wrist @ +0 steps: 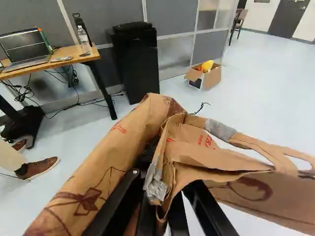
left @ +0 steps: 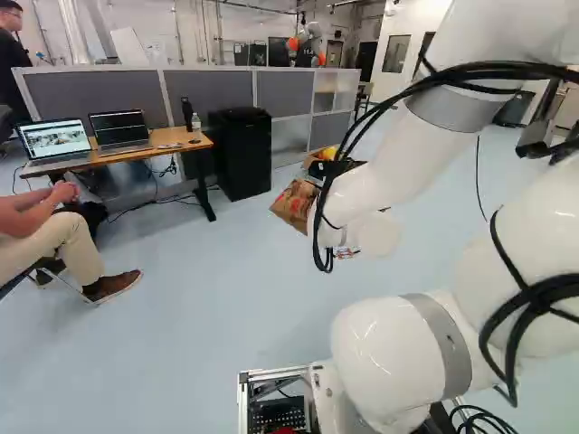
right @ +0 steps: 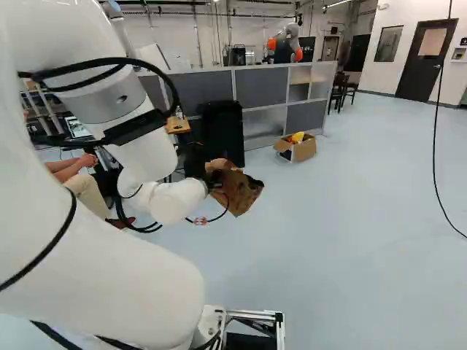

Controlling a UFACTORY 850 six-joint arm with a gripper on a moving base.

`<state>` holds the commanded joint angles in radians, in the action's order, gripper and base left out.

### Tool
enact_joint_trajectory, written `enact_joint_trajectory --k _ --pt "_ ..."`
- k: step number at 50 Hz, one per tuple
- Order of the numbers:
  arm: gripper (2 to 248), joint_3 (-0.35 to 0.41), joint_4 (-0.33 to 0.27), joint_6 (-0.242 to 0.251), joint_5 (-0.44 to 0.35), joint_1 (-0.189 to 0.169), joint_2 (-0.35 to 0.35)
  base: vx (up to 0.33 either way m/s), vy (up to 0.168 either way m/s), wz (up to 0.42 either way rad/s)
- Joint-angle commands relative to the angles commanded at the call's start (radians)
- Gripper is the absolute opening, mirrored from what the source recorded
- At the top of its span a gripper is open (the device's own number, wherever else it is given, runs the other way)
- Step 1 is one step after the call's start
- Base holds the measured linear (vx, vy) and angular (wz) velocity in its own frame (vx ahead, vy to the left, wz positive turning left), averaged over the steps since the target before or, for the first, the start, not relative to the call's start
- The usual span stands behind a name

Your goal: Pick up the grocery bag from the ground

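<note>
At the end of my arm in the right base view, the gripper has the brown paper grocery bag at its tip. The bag is tilted; its bottom is clear of the floor. In the wrist view, the gripper is shut on crumpled paper of the bag, near grey tape patches. Its handle loops stick out to one side, and creased brown paper spreads on both sides of the fingers. The left base view shows part of the bag beside my forearm, which hides the gripper.
An open cardboard box with yellow items stands by the grey partition. Near it are a black cabinet and a desk with laptops. A seated person's legs and shoe are at the left. Another robot stands behind the partition.
</note>
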<state>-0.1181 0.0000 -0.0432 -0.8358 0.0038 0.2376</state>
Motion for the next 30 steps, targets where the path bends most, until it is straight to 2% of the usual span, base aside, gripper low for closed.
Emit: enact_joint_trajectory --k 15,30 --pt "23 0.024 0.000 0.034 -0.029 -0.003 0.033 0.000 0.000 0.000" --pt "23 0.031 0.000 0.043 -0.037 -0.004 0.042 0.000 0.000 0.000"
